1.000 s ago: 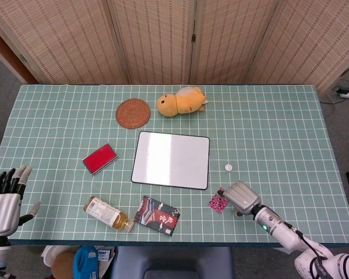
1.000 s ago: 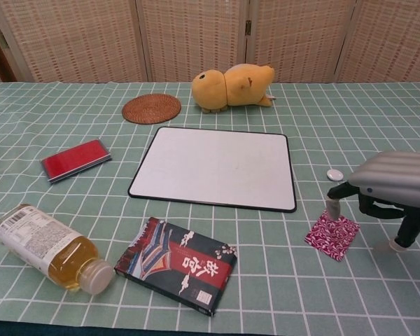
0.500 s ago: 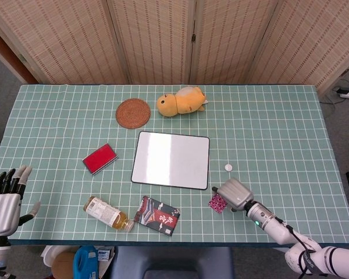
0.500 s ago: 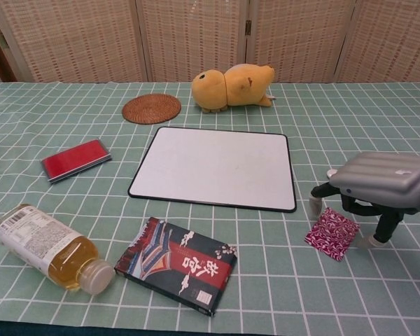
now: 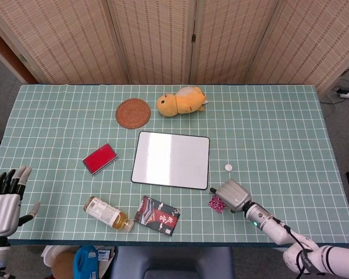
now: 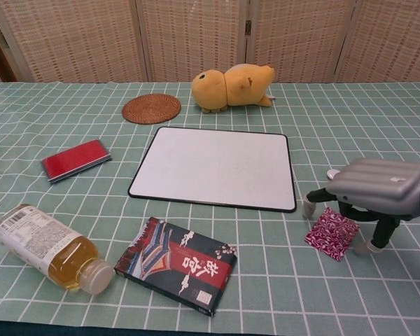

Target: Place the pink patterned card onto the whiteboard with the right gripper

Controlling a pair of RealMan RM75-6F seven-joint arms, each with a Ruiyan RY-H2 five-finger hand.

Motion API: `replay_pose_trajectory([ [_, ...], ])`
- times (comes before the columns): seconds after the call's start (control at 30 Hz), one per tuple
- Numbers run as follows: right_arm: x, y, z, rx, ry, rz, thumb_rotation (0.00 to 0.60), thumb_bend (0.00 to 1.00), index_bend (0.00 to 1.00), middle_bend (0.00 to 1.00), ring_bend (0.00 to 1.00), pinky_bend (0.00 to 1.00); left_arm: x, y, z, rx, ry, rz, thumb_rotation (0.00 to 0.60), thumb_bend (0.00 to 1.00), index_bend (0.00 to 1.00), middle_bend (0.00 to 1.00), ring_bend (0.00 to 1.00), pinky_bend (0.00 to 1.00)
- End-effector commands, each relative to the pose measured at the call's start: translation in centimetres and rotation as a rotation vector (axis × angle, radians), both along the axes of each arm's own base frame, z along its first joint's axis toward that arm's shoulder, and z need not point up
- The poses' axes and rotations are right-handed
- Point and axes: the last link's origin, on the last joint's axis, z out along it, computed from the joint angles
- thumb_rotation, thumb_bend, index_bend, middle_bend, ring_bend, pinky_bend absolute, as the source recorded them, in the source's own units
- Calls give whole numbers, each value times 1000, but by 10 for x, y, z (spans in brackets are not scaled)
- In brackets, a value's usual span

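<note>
The pink patterned card (image 6: 331,233) lies flat on the green tablecloth, just off the front right corner of the whiteboard (image 6: 217,168). My right hand (image 6: 378,189) hovers palm-down over the card, its fingertips (image 6: 309,208) reaching down to the cloth on either side, and nothing is held. In the head view the card (image 5: 216,204) peeks out at the left of the right hand (image 5: 232,195), below the whiteboard (image 5: 171,159). My left hand (image 5: 4,200) stays off the table's front left corner with its fingers apart and holds nothing.
A drink bottle (image 6: 49,246) and a dark snack packet (image 6: 178,264) lie along the front edge. A red box (image 6: 75,159), a woven coaster (image 6: 151,108) and a yellow plush (image 6: 232,87) sit left of and behind the board. A small white disc (image 6: 334,173) lies just behind the right hand.
My right hand has slid left toward the whiteboard's corner and now covers more of the card. The card itself has stayed put. The left hand has not moved.
</note>
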Motion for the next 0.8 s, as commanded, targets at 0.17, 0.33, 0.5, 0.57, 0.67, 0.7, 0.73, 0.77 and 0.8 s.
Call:
replay_pose_trajectory([
  [0.17, -1, -1, -1, -1, 3, 0, 600, 162, 254, 908, 939, 1000, 0, 0, 0, 0, -2, -2, 600, 281, 4, 13, 7, 0],
  [0.33, -1, -1, -1, 0, 1, -4, 600, 165, 265, 911, 940, 1000, 0, 1, 0, 2, 1, -1, 600, 281, 4, 13, 7, 0],
  [0.5, -1, -1, -1, 3, 1, -4, 600, 181, 311, 915, 942, 1000, 0, 1, 0, 5, 3, -1, 600, 281, 4, 13, 7, 0],
  [0.57, -2, -1, -2, 6, 3, -5, 600, 186, 317, 916, 943, 1000, 0, 1, 0, 4, 4, -1, 600, 281, 4, 13, 7, 0],
  [0.67, -2, -1, -2, 7, 4, -7, 600, 189, 320, 916, 944, 1000, -1, 1, 0, 4, 4, 0, 600, 281, 4, 13, 7, 0],
  [0.7, -2, -1, -2, 6, 2, -8, 600, 189, 320, 916, 944, 1000, -1, 1, 0, 5, 4, 0, 600, 281, 4, 13, 7, 0],
  [0.73, -2, -2, -2, 5, 2, -8, 600, 189, 321, 916, 944, 1000, -1, 1, 1, 5, 4, 1, 600, 281, 4, 13, 7, 0],
  [0.77, -2, -2, -2, 4, 3, -7, 600, 189, 322, 916, 944, 1000, -1, 1, 1, 5, 4, 1, 600, 281, 4, 13, 7, 0],
  [0.8, -1, -2, -2, 3, 2, -7, 600, 189, 324, 917, 944, 1000, -1, 1, 0, 4, 4, 1, 600, 281, 4, 13, 7, 0],
])
